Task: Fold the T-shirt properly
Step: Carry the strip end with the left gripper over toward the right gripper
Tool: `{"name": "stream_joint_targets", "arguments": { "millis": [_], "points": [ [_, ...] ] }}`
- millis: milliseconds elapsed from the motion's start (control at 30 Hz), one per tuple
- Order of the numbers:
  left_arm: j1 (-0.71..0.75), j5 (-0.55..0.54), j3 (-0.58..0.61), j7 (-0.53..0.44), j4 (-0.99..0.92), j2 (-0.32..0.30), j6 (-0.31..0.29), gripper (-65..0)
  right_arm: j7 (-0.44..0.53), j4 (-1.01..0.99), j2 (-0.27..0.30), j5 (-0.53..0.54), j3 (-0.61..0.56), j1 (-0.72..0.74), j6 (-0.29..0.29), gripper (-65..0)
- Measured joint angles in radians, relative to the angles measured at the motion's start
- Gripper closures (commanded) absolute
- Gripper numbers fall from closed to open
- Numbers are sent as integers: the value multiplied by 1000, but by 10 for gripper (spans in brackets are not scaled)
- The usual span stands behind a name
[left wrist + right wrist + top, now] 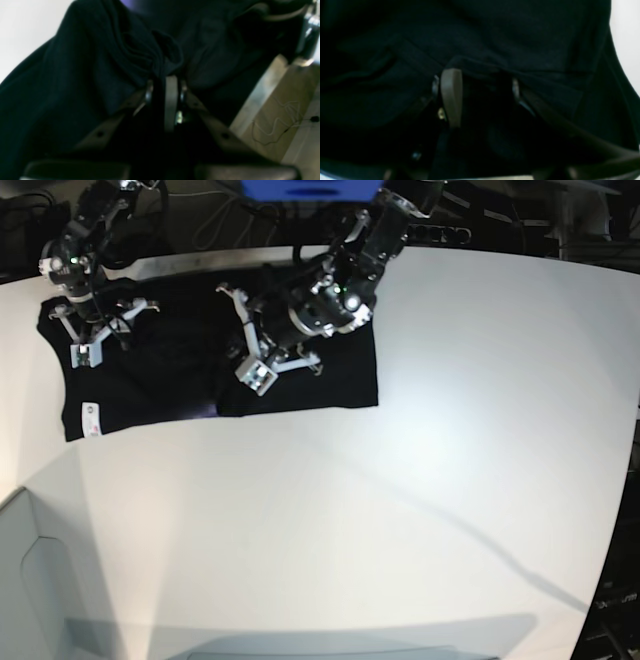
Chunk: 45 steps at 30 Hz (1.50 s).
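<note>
Beyond a glossy white table [470, 440], a loosely curled cable [275, 125] is seen toward four o'clock in the left wrist view.

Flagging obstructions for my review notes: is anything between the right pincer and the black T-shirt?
Nothing visible stands between them: the right pincer is open right at the T-shirt, with only folds of that same cloth around its fingertips.
</note>
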Motion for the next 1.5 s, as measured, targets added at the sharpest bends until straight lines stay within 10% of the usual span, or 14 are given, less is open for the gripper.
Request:
{"name": "stream_joint_targets", "arguments": {
  "millis": [1167, 1500],
  "points": [
    [-169, -4, 99, 4, -162, 54, 0, -9, -14, -3, 13, -15, 0, 17, 2, -257],
    [-164, -14, 99, 2, -142, 51, 0, -386, -14, -3, 13, -15, 0, 17, 2, -258]
  ]
}}
